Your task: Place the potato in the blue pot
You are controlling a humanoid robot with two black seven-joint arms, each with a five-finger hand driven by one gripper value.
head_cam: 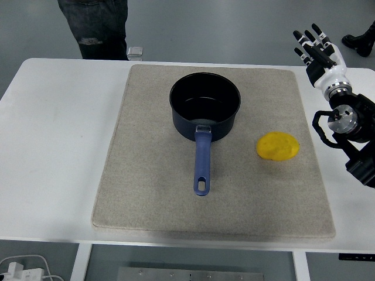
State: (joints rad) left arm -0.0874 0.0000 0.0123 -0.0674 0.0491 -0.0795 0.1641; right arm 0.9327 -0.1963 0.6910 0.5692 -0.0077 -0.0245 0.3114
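A yellow potato (278, 146) lies on the beige mat (146, 175), to the right of the pot. The dark blue pot (205, 105) stands at the mat's upper middle, empty, with its blue handle (202, 164) pointing toward the near edge. My right hand (315, 48) is raised at the far right, above and behind the potato, fingers spread and holding nothing. The left arm is out of view.
A person in dark trousers (96, 26) stands at the table's far side, top left. A small pale fitting shows beyond the table's far edge behind the mat. White cables (23, 270) lie on the floor at the bottom left.
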